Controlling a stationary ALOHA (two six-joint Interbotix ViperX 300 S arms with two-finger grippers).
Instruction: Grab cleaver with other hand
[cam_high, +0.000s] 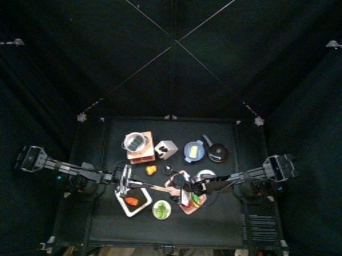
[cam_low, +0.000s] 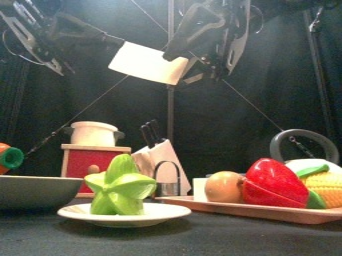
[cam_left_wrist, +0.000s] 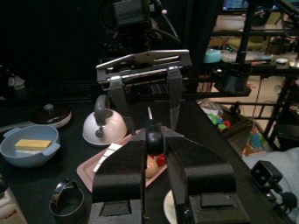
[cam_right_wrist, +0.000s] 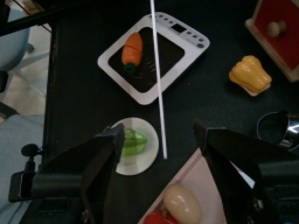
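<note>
Cooktop (cam_low: 34, 188) with a carrot (cam_low: 7, 157) sits at the front view's far left. Next comes a red box (cam_low: 91, 160), then a white plate (cam_low: 127, 214) carrying a green star fruit (cam_low: 120, 188). Above these, the cleaver (cam_low: 140, 62) hangs in the air, well clear of the table, its pale blade tilted and its handle toward the left. The left gripper (cam_left_wrist: 152, 144) is clamped narrowly on the handle, as its wrist view shows. The right gripper (cam_right_wrist: 160, 133) faces it with jaws spread wide on either side of the blade, which passes edge-on between them without touching. Farther right, a tray (cam_low: 214, 206) holds a red pepper (cam_low: 274, 182) and corn (cam_low: 321, 185).
</note>
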